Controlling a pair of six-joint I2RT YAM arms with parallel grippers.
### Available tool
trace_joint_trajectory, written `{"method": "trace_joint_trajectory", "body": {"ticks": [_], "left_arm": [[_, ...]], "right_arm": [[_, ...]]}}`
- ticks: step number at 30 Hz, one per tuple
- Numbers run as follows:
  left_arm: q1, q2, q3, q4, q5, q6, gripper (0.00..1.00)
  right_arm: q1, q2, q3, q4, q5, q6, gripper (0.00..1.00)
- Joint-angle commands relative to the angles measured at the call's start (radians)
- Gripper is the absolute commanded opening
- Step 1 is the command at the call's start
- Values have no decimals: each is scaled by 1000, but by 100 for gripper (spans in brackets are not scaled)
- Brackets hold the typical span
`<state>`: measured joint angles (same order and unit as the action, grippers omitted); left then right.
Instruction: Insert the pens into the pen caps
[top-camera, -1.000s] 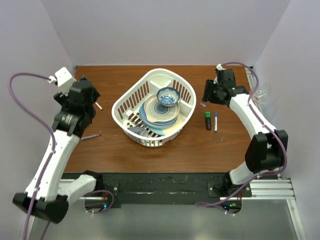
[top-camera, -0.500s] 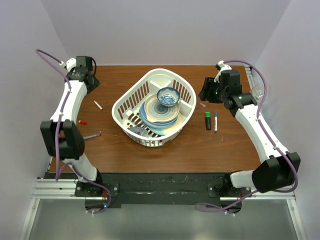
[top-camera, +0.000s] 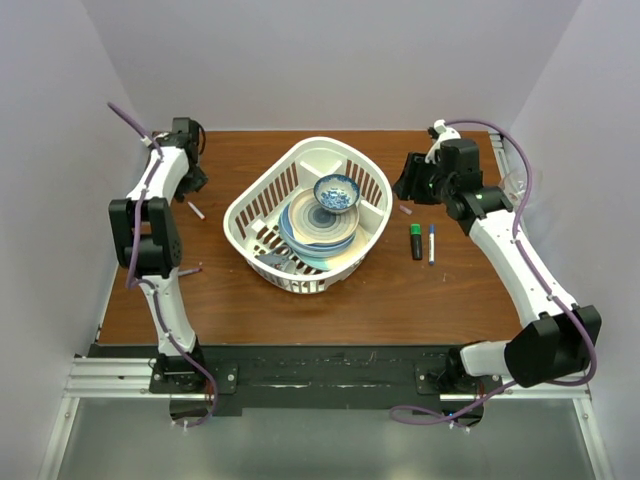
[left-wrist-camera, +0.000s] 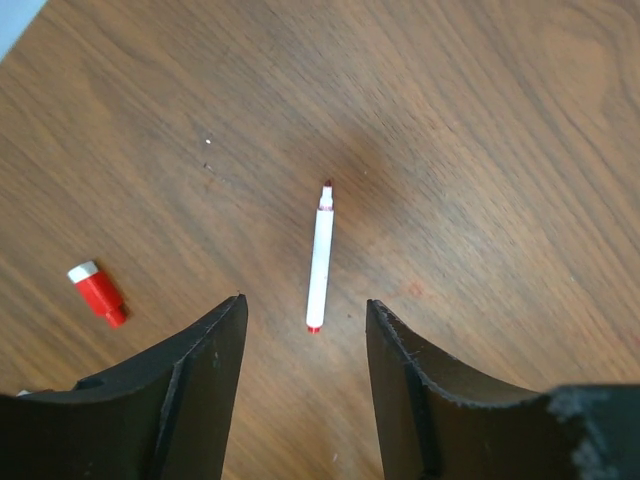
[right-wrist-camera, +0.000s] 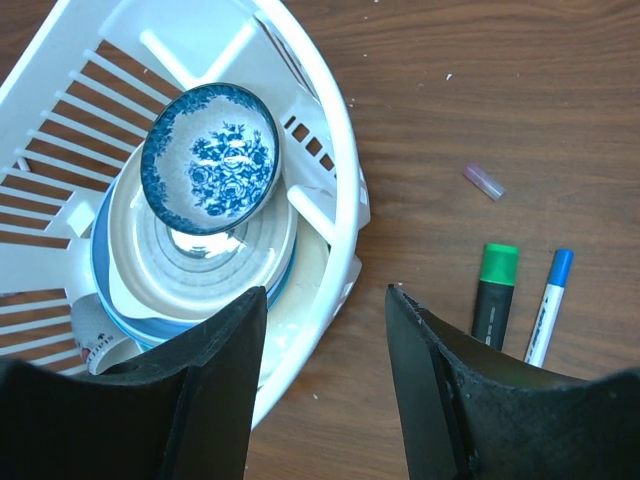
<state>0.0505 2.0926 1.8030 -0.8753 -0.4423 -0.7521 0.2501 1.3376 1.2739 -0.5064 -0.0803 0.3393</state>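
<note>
Counter (top-camera: 330, 300): smooth wood, likely to let a thin round barrel roll off line under a one-sided nudge.
Basket (right-wrist-camera: 330, 130): stacked with dishes, rim directly under the right fingers, apt to be clipped on a careless descent.
Right fingers (right-wrist-camera: 325, 295): partly spread, empty, off to one side of the pens.
Left fingers (left-wrist-camera: 304, 308): partly spread, nothing gripped, gap lined up over the red-tipped pen's tail.
Green marker (right-wrist-camera: 495, 300): flat on the counter right of the basket, just beside the blue pen (right-wrist-camera: 548, 305); risk of pinching both together.
Red-tipped pen (left-wrist-camera: 320, 258): uncapped, flat near the far left corner; tail-end pinch likely to droop the nib.
Red cap (left-wrist-camera: 97, 292): on its side, well apart from its pen; prone to skidding.
</note>
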Motion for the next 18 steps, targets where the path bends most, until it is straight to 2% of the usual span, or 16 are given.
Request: {"method": "trace_joint_trajectory", "body": {"ticks": [1, 18], "left_arm": [[12, 44, 41, -11, -15, -55, 54], [41, 150, 26, 76, 1, -33, 44]], "right_arm": [[5, 29, 30, 32, -35, -6, 54], [9, 66, 50, 40, -41, -14, 52]]}}
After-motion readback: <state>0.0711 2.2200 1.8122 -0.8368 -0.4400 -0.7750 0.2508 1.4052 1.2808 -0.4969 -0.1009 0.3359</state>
